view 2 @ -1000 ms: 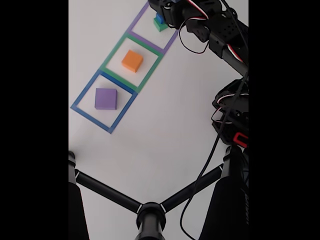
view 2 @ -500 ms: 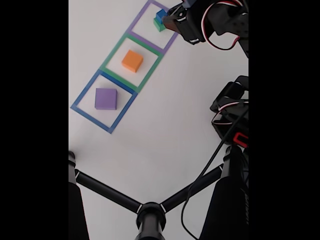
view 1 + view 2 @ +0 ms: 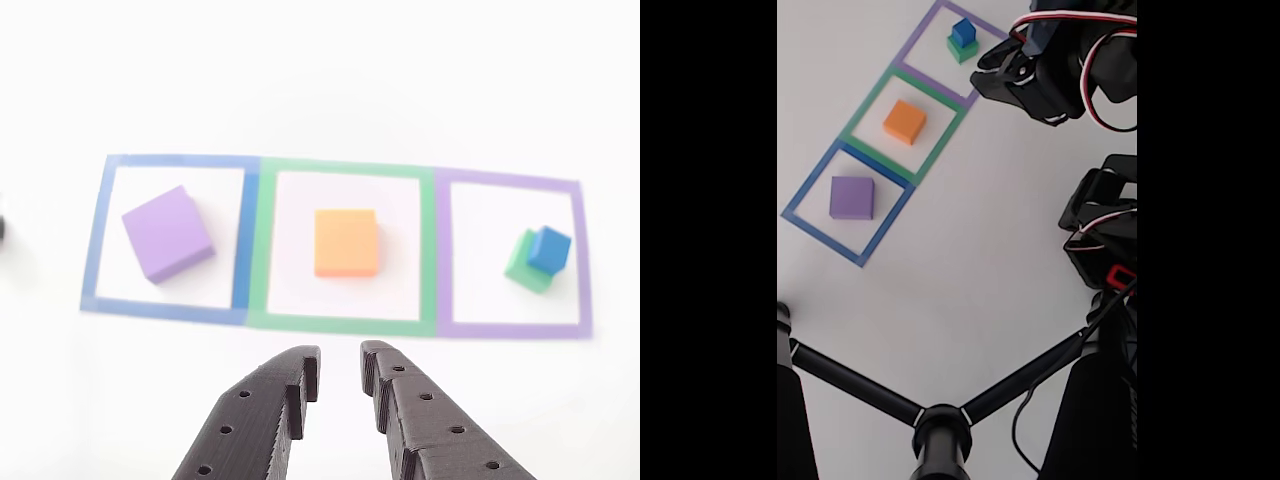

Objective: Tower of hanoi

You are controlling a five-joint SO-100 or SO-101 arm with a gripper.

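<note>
White desk (image 3: 320, 80) carries three taped square outlines in row. In other view: purple block (image 3: 168, 233) inside left blue outline (image 3: 90, 240), rotated askew; orange block (image 3: 346, 243) centred in middle green outline (image 3: 345, 168); blue block (image 3: 549, 249) stacked on green block (image 3: 522, 268), offset toward its right corner, inside right purple outline (image 3: 580, 255). Black tool (image 3: 340, 370) near bottom edge, released, jaws slightly parted, nothing between them, just near side of green outline. Fixed view: tool (image 3: 990, 65) beside purple outline (image 3: 925, 35), apart from blue block (image 3: 963, 32).

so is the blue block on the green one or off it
On it: the blue block sits atop the green block, offset toward one corner, inside the purple taped square.
</note>
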